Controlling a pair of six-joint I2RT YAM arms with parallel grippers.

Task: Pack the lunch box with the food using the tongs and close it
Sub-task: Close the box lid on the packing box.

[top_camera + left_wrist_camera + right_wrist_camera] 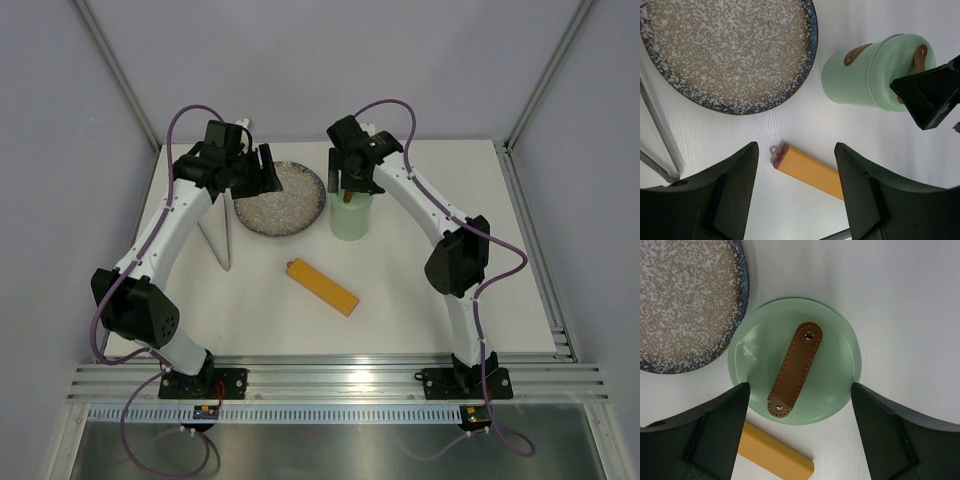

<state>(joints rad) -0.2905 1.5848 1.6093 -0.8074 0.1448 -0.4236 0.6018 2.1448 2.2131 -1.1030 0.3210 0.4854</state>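
I see the orange bar lying mid-frame on the desk, with the tongs left of the speckled plate. The lunch box stands right of the plate, lid on, contents hidden. Left pincer is partly open and empty; right pincer is wide over the lid.

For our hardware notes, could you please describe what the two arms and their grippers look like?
Both the left arm and right arm have white links with black joints. A purple cable loops along each. The left gripper and right gripper are black with broad, wedge-shaped fingers.
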